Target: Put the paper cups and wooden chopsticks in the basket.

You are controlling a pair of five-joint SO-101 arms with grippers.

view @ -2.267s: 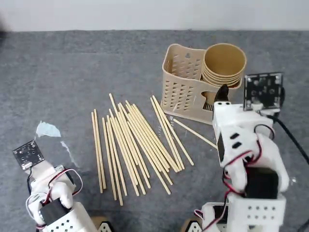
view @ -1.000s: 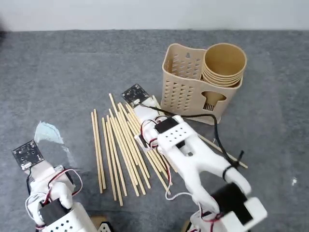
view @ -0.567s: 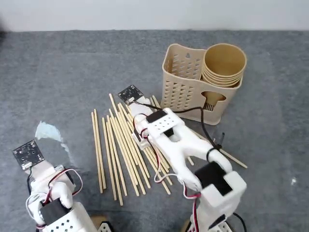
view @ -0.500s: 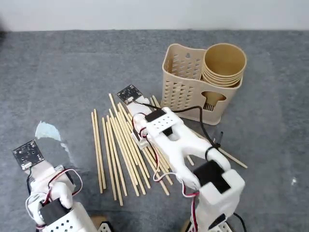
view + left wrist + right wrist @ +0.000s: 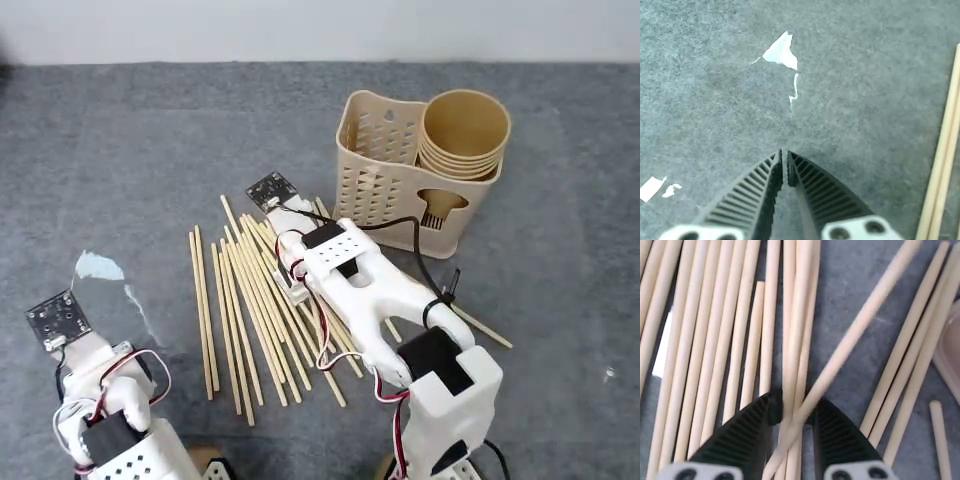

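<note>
Right arm (image 5: 370, 300) extends forward over the pile with its wrist pitched down. Its right claw (image 5: 792, 410) is clamped on one of the chopsticks (image 5: 250, 310), which are round, pale wooden rods fanned out on the grey felt-like surface (image 5: 150, 140) beside the basket (image 5: 375, 185). Left arm (image 5: 105, 410) is folded at the near corner, and the left claw (image 5: 784, 162), ribbed black fingers together, hangs over the surface. Cups (image 5: 465, 125) of tan paper, nested, stand in one compartment of the perforated beige plastic basket.
</note>
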